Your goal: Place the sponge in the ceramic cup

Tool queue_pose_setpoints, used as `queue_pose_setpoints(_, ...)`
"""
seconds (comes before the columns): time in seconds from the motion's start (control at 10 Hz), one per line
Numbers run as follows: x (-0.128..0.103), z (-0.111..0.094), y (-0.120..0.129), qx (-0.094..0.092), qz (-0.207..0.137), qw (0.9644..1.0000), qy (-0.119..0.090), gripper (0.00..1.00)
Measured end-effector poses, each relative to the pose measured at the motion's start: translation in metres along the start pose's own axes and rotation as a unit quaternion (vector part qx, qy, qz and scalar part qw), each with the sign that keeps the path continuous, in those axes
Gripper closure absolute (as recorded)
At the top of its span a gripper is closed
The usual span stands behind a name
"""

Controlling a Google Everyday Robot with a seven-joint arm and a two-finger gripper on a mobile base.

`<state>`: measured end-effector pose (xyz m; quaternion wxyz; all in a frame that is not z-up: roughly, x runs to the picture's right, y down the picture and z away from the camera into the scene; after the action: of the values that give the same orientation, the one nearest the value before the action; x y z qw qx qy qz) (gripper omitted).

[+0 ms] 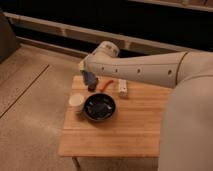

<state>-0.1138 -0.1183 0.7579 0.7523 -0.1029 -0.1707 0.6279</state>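
The sponge [92,88] shows blue at the back left of the wooden table [115,142], right at the gripper [89,79]; whether the gripper has hold of it cannot be told. Nearer the front, the ceramic cup [76,101] stands just left of a dark bowl [99,107].

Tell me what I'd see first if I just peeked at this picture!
The big white robot arm grabs your eye, stretching in from the right over the wooden table. Its dark hand hangs at the table's far left corner. Just in front sit a dark bowl and, to its left, a small white cup.
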Motion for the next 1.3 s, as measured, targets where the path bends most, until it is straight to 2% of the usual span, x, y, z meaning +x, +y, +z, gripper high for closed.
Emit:
queue_pose_setpoints(0.4,-0.004,0.018,0.056,-0.039,-0.080,0.9960,-0.006,0.82)
queue_pose_setpoints(0.7,0.000,0.031,0.085,-0.064,-0.106,0.9923,0.000,0.82)
queue_pose_setpoints(0.9,0.006,0.037,0.098,-0.080,-0.107,0.9910,0.005,0.82)
queue_pose_setpoints(1.1,-0.005,0.035,0.107,-0.106,-0.102,0.9889,-0.021,0.82)
queue_pose_setpoints(1.2,-0.016,0.028,0.106,-0.118,-0.099,0.9870,-0.046,0.82)
queue_pose_setpoints(1.3,-0.022,0.023,0.102,-0.124,-0.096,0.9856,-0.061,0.82)
